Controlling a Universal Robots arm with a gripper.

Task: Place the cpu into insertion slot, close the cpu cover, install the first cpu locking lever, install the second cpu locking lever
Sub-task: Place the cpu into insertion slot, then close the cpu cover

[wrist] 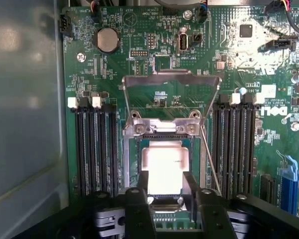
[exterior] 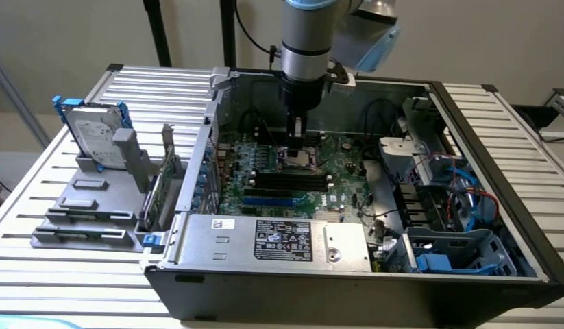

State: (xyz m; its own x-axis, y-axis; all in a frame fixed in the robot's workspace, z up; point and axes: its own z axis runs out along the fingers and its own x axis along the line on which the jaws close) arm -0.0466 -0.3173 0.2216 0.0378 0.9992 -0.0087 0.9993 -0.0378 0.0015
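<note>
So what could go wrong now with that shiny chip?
The chip lies in or just over the socket, with the gripper right at its edge. If the chip sits crooked, it might not drop in flat. The metal lid stands open at the socket's edge, and a thin lever runs beside it. The gripper could perhaps bump either one.
</note>
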